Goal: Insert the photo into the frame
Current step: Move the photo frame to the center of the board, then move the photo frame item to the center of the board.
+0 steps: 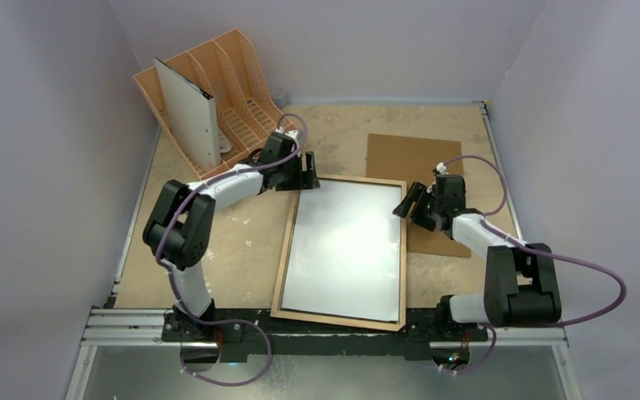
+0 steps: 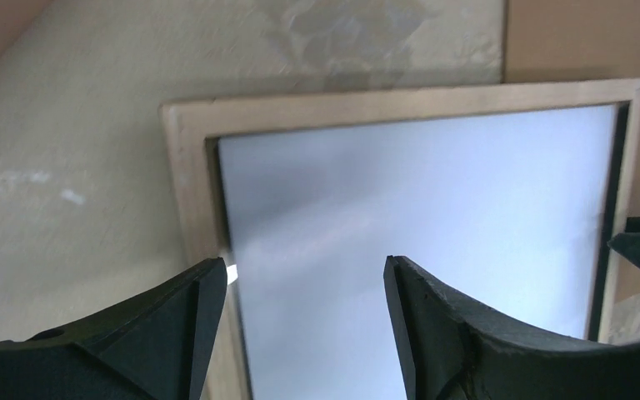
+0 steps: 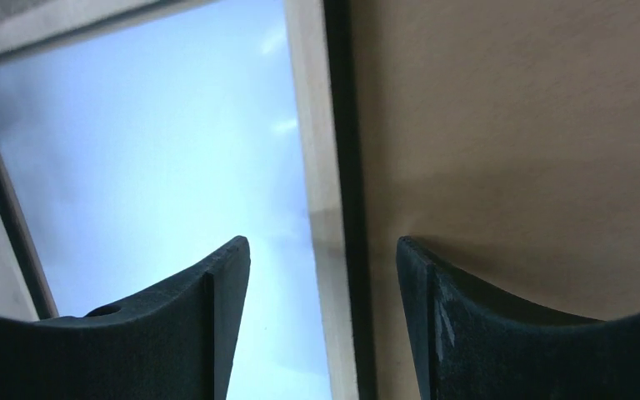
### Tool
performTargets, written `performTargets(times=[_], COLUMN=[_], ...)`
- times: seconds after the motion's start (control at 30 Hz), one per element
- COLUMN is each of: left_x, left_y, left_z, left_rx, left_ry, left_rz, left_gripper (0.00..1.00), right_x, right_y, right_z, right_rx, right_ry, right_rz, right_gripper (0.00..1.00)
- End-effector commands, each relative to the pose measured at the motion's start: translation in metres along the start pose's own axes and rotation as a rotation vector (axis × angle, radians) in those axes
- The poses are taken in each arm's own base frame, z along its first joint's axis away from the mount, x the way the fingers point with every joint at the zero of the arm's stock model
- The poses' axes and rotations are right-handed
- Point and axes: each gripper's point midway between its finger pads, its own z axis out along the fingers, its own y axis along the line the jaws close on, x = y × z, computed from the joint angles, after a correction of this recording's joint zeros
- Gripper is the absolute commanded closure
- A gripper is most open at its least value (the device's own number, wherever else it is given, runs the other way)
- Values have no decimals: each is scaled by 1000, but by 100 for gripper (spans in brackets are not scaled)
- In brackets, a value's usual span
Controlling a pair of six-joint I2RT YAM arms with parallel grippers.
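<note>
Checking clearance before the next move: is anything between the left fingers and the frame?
Nothing visible does. The left gripper hangs open over the frame's far-left corner; between its fingers show only the light rim and the white surface inside it.

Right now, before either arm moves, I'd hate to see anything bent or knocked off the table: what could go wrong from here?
The frame reaches the near edge of the table; a nudge towards the arm bases could slide it off.
The open right gripper straddles the frame's right rim, one finger over the brown backing board; closing low might pinch both.
The open left gripper hovers by the far-left corner over the white sheet; pressing down could crease it.
</note>
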Motion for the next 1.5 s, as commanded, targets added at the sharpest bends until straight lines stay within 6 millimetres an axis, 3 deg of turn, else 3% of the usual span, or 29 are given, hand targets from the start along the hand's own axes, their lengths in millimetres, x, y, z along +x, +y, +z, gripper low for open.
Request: performTargets(times=[0.0,0.17,0.27,0.37,0.7,0.83,0.93,1.0,1.13,1.2,1.3,1.47], left_x=[13,17,16,16,20,18,16,14,11,9,7,3], left_y=[19,29,31,31,32,33,32,31,29,28,28,32], left_z=[-31,-55,-63,-65,-62,-65,-68,-70,-72,-74,-76,-80], left_rx=[-105,-163,-183,-183,-185,-193,-195,-194,-189,-188,-192,-219], left_ry=[-16,-40,-50,-51,-34,-41,-48,-54,-65,-73,-86,-111], left_rz=[-12,-28,-25,-26,-32,-33,-32,-33,-37,-42,-44,-56], left_gripper=[27,27,27,27,28,29,28,28,28,28,28,28], right_x=[22,31,33,32,41,40,24,7,-36,-53,-70,-78], right_y=[16,15,19,27,78,84,83,85,83,90,116,163], right_z=[-3,2,5,6,20,30,31,30,31,36,52,86], right_rx=[-81,-85,-109,-138,-233,-205,-167,-143,-47,-46,-135,-258], right_ry=[66,95,104,106,135,132,80,32,-87,-131,-138,-94], right_rz=[13,46,83,131,239,213,160,103,13,-20,-71,-145], right_gripper=[35,51,65,70,72,68,57,45,28,27,30,39])
